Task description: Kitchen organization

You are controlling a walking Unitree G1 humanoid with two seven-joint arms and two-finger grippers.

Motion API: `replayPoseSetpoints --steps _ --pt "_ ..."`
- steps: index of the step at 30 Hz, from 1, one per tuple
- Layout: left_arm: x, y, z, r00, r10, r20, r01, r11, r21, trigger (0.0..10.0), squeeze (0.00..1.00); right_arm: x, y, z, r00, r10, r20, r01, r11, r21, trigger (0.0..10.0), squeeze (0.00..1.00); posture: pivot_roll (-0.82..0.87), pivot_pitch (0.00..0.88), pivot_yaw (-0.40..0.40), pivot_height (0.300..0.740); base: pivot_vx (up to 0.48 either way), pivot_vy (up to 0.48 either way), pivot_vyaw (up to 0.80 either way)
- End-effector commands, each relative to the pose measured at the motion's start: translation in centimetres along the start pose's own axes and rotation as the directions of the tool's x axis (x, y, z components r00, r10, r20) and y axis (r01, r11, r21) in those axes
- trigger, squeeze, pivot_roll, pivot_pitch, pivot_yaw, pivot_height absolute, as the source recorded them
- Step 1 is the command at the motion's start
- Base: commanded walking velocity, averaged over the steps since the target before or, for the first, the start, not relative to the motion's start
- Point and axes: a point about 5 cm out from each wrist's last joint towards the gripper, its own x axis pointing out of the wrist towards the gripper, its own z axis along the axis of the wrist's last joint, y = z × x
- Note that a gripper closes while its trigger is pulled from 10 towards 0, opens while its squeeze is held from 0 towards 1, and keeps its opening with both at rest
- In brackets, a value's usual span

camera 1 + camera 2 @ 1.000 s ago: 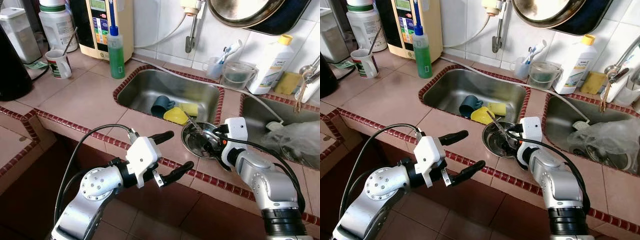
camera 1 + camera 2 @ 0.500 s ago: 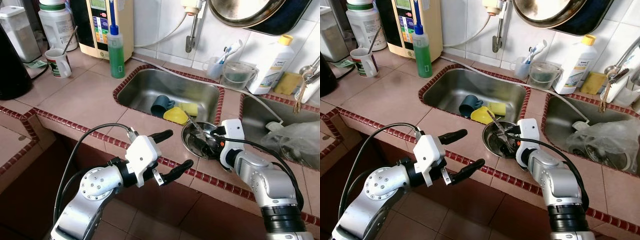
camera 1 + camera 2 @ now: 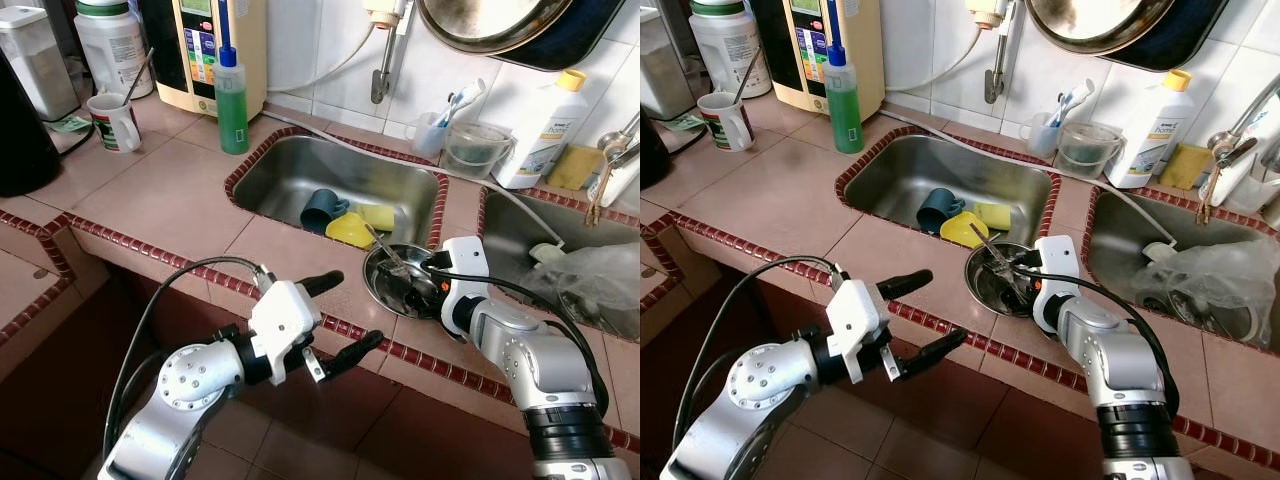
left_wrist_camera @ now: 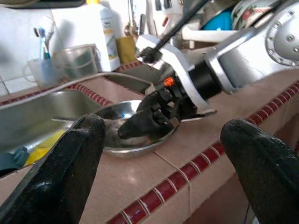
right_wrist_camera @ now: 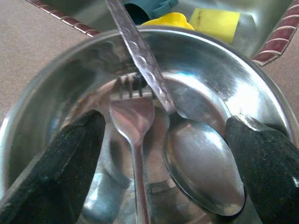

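A steel bowl (image 3: 378, 283) sits on the tiled counter just in front of the left sink (image 3: 290, 180). In it lie a spoon (image 5: 201, 172) and a fork (image 5: 133, 116), the spoon's handle leaning over the rim toward the sink. My right gripper (image 3: 424, 286) reaches into the bowl from its right side, open, its fingers (image 5: 70, 158) on either side of the two utensils and gripping neither. My left gripper (image 3: 352, 312) hovers open and empty off the counter's front edge, pointing at the bowl (image 4: 117, 116).
The left sink holds a teal cup (image 3: 322, 210), a yellow dish (image 3: 350, 232) and a yellow sponge (image 3: 378, 215). A green soap bottle (image 3: 232, 100) and a mug (image 3: 113, 122) stand at the back left. The right sink holds a plastic bag (image 3: 590, 280). A white bottle (image 3: 545, 130) stands behind.
My right gripper has edged a little further into the bowl. The left gripper has sunk slightly lower in front of the counter edge.
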Motion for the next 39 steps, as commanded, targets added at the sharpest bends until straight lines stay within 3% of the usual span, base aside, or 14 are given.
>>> replayPoseSetpoints --steps 1,2,4,5,39 --pt "0.13 -0.25 0.45 1.000 -0.014 0.008 0.014 1.000 0.020 10.0 0.00 -0.12 -0.67 -0.10 0.999 -0.029 -0.020 0.029 1.000 0.013 3.4 0.00 0.07 0.034 -0.093 0.740 0.000 0.000 0.00" --pt "0.16 -0.12 0.52 1.000 -0.010 0.009 0.010 1.000 0.020 10.0 0.00 -0.13 -0.77 -0.08 0.999 -0.034 -0.022 0.034 0.999 0.019 0.6 0.00 0.07 0.034 -0.094 0.740 0.000 0.000 0.00" --pt "0.18 0.04 0.59 1.000 -0.006 0.011 0.006 1.000 0.021 10.0 0.00 -0.14 -0.88 -0.07 0.999 -0.038 -0.024 0.039 0.999 0.026 0.5 0.00 0.07 0.033 -0.092 0.740 0.000 0.000 0.00" --pt "0.18 0.12 0.64 1.000 -0.004 0.013 0.004 1.000 0.022 10.0 0.00 -0.13 -0.90 -0.03 0.999 -0.038 -0.022 0.038 0.999 0.023 0.0 0.00 0.07 0.033 -0.092 0.740 0.000 0.000 0.00" --pt "0.29 0.29 0.95 1.000 0.002 0.026 -0.003 1.000 0.027 10.0 0.00 0.24 -1.21 0.49 0.999 -0.029 -0.019 0.030 0.997 0.067 0.0 0.00 0.08 0.010 -0.094 0.740 0.000 0.000 0.00"
